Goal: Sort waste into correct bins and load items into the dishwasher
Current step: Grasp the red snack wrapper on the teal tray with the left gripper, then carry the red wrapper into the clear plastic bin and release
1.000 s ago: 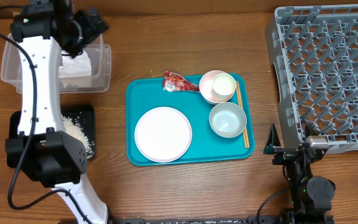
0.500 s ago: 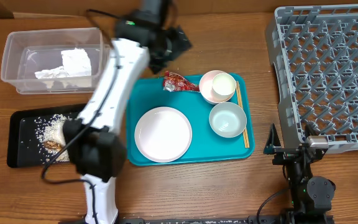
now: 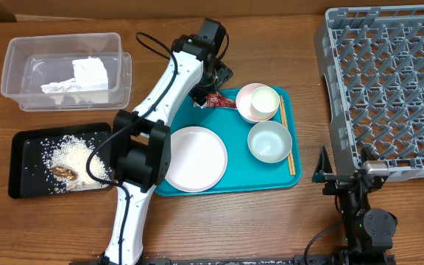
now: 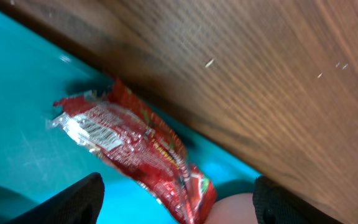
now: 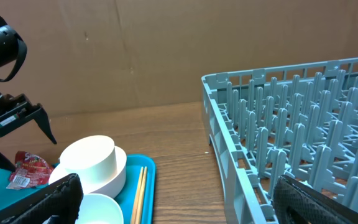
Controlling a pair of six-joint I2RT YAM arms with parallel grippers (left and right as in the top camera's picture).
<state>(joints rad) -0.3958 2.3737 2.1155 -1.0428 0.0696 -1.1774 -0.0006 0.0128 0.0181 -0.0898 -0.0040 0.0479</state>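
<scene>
The shiny red wrapper (image 4: 135,155) lies at the far edge of the teal tray (image 3: 169,110), next to the stacked white bowls (image 3: 258,101). My left gripper (image 3: 213,87) hovers right over the wrapper (image 3: 216,99), open, one finger on either side of it and neither touching. The white napkin (image 3: 87,73) sits in the clear tub (image 3: 20,51). Rice and a brown scrap (image 3: 63,171) lie in the black tray (image 3: 20,188). The white plate (image 3: 193,158), grey-blue bowl (image 3: 269,141) and chopsticks (image 3: 287,136) rest on the teal tray. My right gripper (image 5: 179,208) is open and empty beside the dish rack (image 3: 389,88).
The left arm's white links (image 3: 160,103) stretch from the table's near left edge across the black tray's right end and the teal tray's left side. A few rice grains (image 4: 209,62) lie on the wood beyond the teal tray. The rack (image 5: 303,124) stands close on my right gripper's right.
The left arm swung from above the clear tub rightward to the teal tray's far edge and came down over the red wrapper, its jaws narrowing a little. The right arm stayed still.
</scene>
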